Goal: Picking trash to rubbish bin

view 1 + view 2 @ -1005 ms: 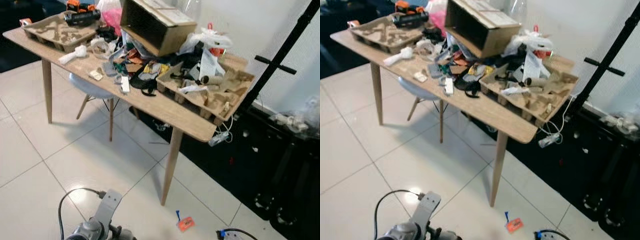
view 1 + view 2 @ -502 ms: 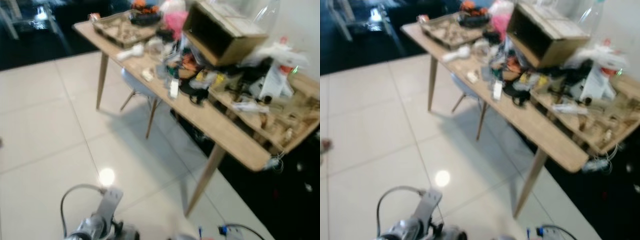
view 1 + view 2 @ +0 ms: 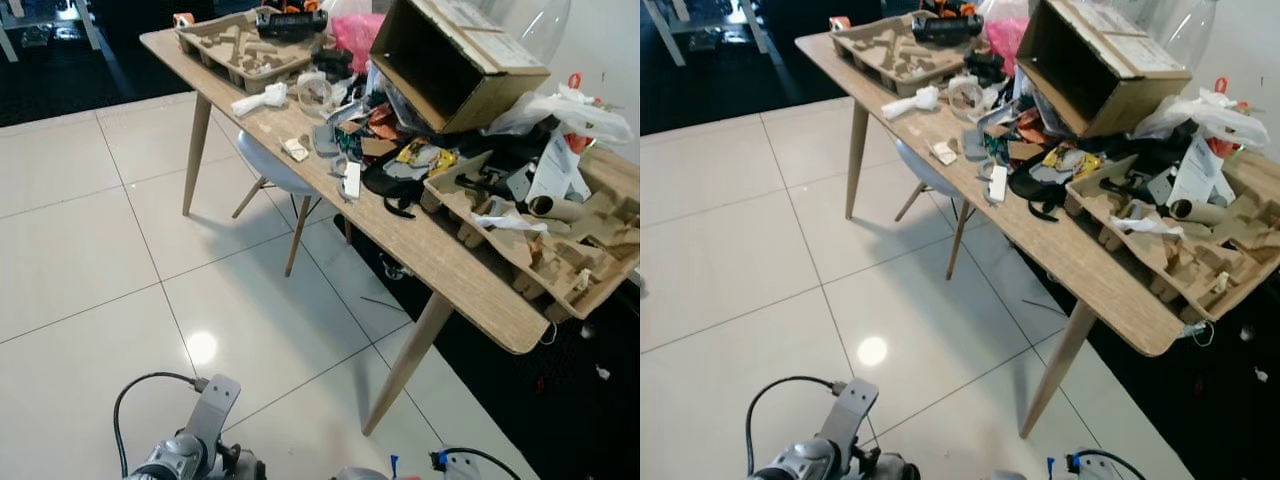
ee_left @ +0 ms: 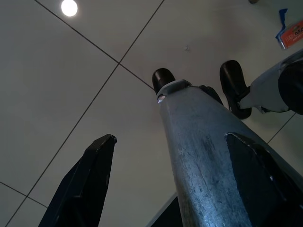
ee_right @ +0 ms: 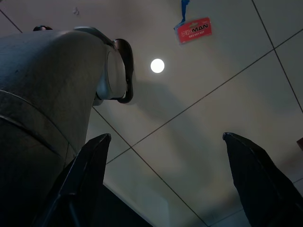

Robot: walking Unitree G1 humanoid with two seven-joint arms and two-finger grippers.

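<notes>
An orange tag (image 5: 194, 30) lies on the tiled floor (image 3: 90, 250), well beyond the right gripper (image 5: 165, 184), whose fingers (image 5: 85, 175) are spread empty; the left gripper (image 4: 175, 184) likewise.

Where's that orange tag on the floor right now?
In the right wrist view the orange tag lies flat on the white floor tiles, beside a round light glare, ahead of the open right gripper.

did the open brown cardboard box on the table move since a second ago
No. The open brown cardboard box sits in the same spot beside the white plastic bag on the wooden table; only the camera turned.
</notes>
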